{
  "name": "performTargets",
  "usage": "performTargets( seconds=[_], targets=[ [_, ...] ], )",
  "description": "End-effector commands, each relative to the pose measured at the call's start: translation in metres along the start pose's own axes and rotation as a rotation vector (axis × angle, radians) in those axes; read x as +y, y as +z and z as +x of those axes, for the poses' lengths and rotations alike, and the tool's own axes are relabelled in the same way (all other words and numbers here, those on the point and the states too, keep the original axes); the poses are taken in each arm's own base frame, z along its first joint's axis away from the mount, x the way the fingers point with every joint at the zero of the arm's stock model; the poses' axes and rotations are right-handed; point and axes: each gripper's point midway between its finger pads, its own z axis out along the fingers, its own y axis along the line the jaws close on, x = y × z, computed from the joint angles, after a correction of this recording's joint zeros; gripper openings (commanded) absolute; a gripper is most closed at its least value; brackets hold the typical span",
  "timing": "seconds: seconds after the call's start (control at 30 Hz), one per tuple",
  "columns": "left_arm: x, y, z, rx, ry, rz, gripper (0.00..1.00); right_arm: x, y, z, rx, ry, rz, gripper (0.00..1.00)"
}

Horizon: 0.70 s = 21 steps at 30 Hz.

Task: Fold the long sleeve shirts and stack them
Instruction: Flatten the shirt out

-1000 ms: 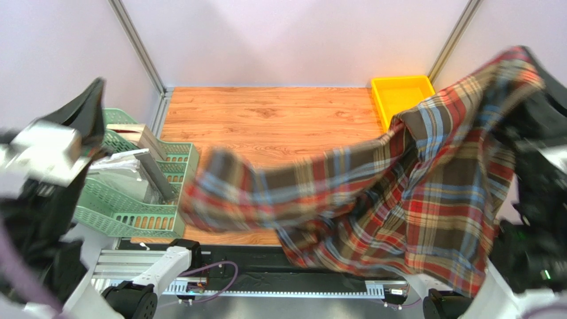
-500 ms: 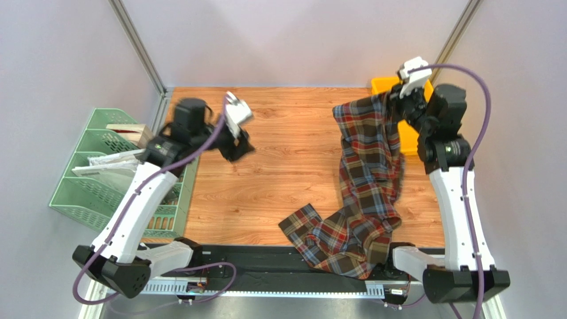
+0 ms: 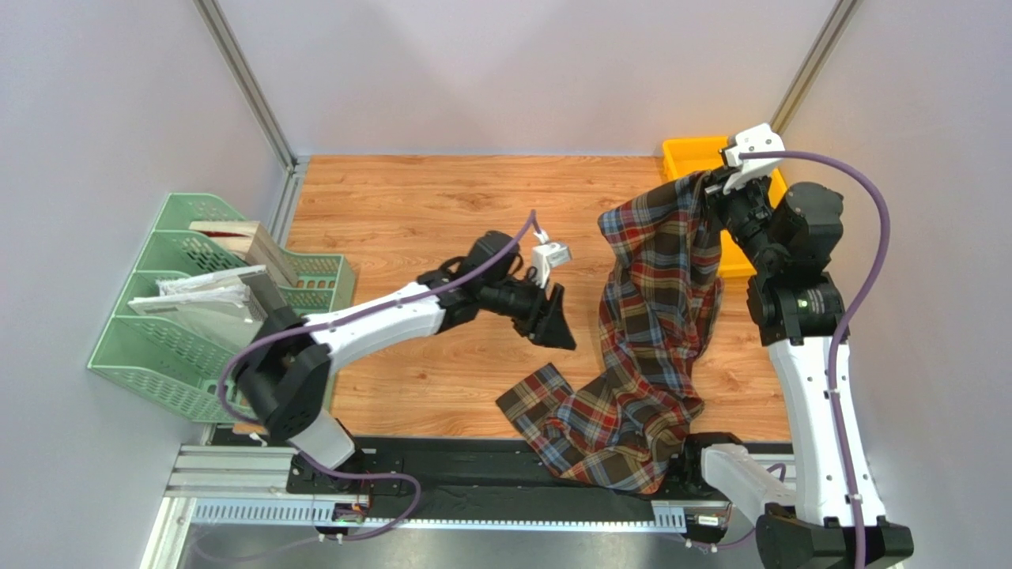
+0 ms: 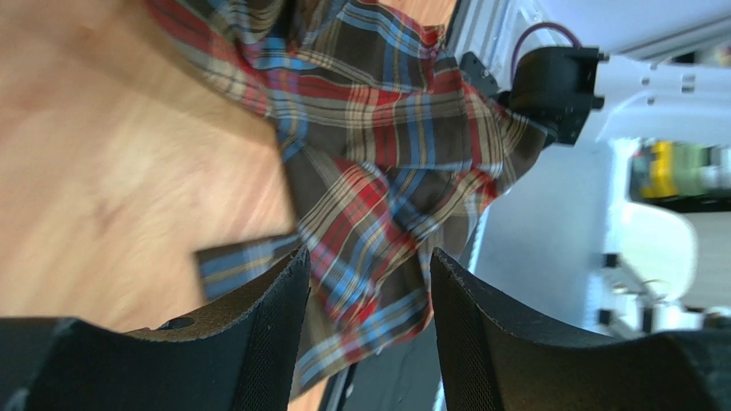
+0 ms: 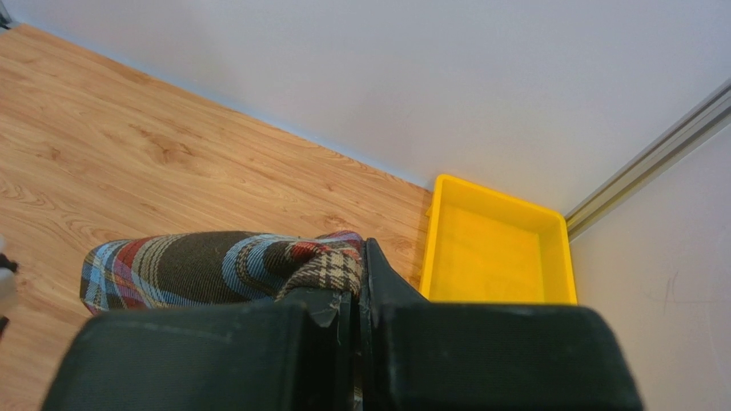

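Observation:
The plaid long sleeve shirt [image 3: 651, 311] hangs from my right gripper [image 3: 714, 190], which is raised at the back right and shut on a fold of its fabric [image 5: 330, 261]. The shirt's lower part is bunched on the wooden table [image 3: 440, 213] and spills over the front edge. My left gripper [image 3: 558, 330] is open, low over the table's middle, just left of the hanging cloth and apart from it. In the left wrist view nothing lies between the fingers [image 4: 270, 330], and the crumpled shirt [image 4: 377, 171] shows beyond them.
A yellow bin [image 3: 701, 160] stands at the back right corner, right behind the raised gripper. A green rack [image 3: 226, 326] with papers and a box sits at the left edge. A black rail [image 3: 475, 486] runs along the table's front.
The shirt was stretched wide in the air between both arms; the left gripper let go and opened. The shirt now hangs from the right gripper alone, and the left arm has swung down towards the cloth.

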Motion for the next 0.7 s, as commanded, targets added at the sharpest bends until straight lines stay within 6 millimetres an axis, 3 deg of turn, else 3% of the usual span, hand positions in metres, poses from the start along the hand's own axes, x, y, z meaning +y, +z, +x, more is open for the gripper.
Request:
performTargets(
  seconds=[0.0,0.07,0.2,0.3,0.43,0.67],
  targets=[
    [-0.035,0.043,-0.037,-0.141,-0.135,0.159,0.6,-0.019,0.012,-0.009,-0.035,-0.016,0.079,0.0],
    [-0.04,0.061,-0.034,-0.14,-0.148,0.164,0.58,-0.025,0.015,-0.009,-0.035,-0.017,0.104,0.0],
    [-0.024,0.098,-0.026,-0.115,-0.269,0.108,0.53,-0.031,0.022,-0.006,-0.028,-0.014,0.123,0.0],
    [-0.023,0.118,-0.018,-0.085,-0.324,0.095,0.49,-0.033,0.027,-0.002,-0.025,-0.009,0.13,0.0],
    [-0.025,0.136,-0.004,-0.048,-0.4,0.071,0.44,-0.035,0.03,0.001,-0.022,-0.006,0.134,0.0],
    [-0.011,0.154,0.008,-0.022,-0.457,0.024,0.4,-0.035,0.028,0.002,-0.029,0.0,0.134,0.0]
  ],
)
